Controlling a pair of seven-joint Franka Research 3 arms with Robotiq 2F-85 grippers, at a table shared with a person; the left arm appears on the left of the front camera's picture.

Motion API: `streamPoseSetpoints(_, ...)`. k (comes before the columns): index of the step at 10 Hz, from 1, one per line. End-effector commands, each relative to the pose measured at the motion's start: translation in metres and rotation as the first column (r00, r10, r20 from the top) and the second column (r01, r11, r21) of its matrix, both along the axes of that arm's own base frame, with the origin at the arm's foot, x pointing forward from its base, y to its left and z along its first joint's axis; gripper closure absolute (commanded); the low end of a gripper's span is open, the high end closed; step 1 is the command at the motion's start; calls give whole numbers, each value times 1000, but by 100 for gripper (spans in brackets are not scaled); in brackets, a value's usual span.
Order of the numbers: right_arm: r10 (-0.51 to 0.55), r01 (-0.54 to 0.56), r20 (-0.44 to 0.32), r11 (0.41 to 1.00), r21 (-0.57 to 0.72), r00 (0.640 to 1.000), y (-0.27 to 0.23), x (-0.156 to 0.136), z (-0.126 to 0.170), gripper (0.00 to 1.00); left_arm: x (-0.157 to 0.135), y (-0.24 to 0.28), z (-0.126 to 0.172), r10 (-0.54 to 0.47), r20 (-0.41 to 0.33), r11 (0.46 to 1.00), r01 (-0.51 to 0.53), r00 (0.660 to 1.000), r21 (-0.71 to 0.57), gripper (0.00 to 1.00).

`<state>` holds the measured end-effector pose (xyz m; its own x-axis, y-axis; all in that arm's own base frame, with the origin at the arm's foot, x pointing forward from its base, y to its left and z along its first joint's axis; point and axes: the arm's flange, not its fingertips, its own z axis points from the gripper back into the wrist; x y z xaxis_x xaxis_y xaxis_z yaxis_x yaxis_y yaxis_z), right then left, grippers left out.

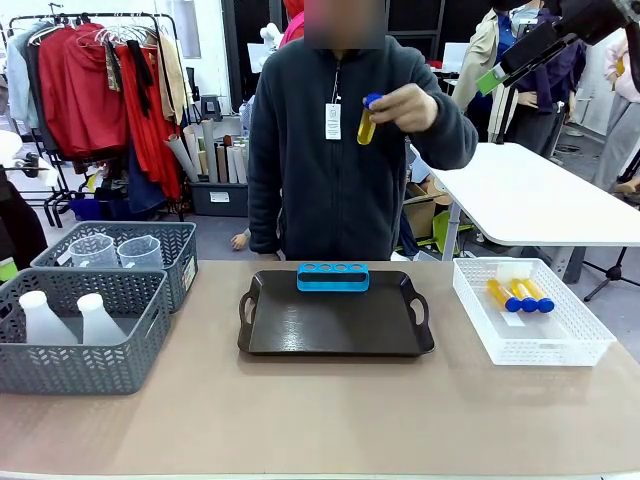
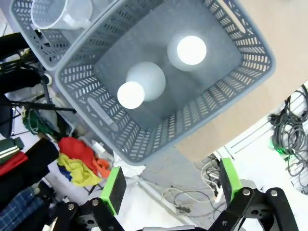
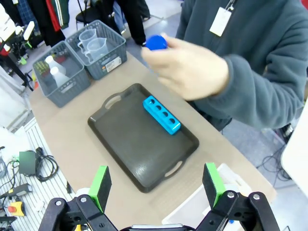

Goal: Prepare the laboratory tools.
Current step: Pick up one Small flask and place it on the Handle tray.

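Table [image 2: 284, 29]: flasks [image 2: 191, 50] below left tool [image 2: 171, 185]

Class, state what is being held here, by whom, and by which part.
The person's hand holds an amber test tube near its blue cap. Left gripper and right gripper hold nothing.

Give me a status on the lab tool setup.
Done: the rack stands on the tray. In hand: the person's hand holds one tube up near the open right tool. Left: three tubes lie in the white basket; flasks and beakers sit in the grey baskets, the open left tool above the flasks.
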<state>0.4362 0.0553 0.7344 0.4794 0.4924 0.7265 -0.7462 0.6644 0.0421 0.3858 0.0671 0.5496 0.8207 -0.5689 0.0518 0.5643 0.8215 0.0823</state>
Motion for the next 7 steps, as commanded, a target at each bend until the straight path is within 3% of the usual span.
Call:
streamPoseSetpoints(1, 2, -2, 3, 1000, -2, 1000, 0, -1, 1, 0, 6, 3, -8, 53, -41, 998, -52, 998, 36, 0)
streamPoseSetpoints(4, 2, -2, 3, 1000, -2, 1000, 0, -1, 1, 0, 13, 20, -53, 213, -79, 977, -214, 974, 0, 0)
streamPoseSetpoints(7, 2, -2, 3, 1000, -2, 1000, 0, -1, 1, 0, 18, 38, -81, 343, 1, 939, -343, 939, -22, 0)
